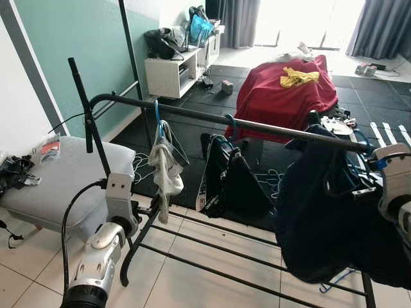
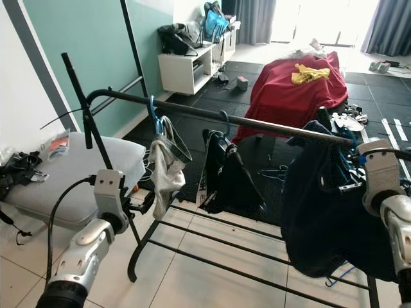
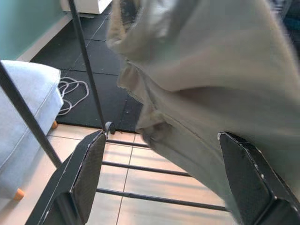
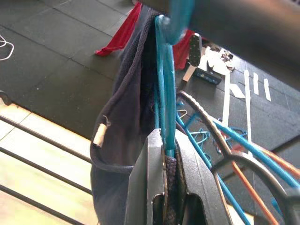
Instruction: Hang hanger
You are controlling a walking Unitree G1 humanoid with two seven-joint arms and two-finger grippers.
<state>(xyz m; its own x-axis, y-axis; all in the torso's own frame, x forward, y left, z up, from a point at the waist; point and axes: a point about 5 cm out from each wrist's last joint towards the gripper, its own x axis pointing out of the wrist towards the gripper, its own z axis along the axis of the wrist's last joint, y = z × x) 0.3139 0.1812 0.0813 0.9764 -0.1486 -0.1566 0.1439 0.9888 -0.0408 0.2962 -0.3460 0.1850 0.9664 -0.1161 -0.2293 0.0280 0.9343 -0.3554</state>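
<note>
A black clothes rail (image 1: pixel 257 125) crosses in front of me. My right gripper (image 4: pixel 165 140) is shut on the neck of a blue hanger (image 4: pixel 164 84), whose hook (image 4: pixel 174 18) sits over the rail at its right end. A dark navy garment (image 1: pixel 327 218) hangs on that hanger and hides most of it in the eye views. My left gripper (image 3: pixel 164 178) is open, low at the rail's left end, with a grey-white garment (image 1: pixel 164 170) on a blue hanger just ahead of its fingers (image 3: pixel 79 178). Black shorts (image 1: pixel 228 186) hang mid-rail on a teal hanger.
The rack's lower bars (image 1: pixel 212 250) run over the tiled floor. A grey cushion seat (image 1: pixel 64 179) stands at my left. Beyond the rack lie a red-covered bed (image 1: pixel 282 90), a white cabinet (image 1: pixel 170 70) and several loose hangers (image 4: pixel 243 154) on the dark mat.
</note>
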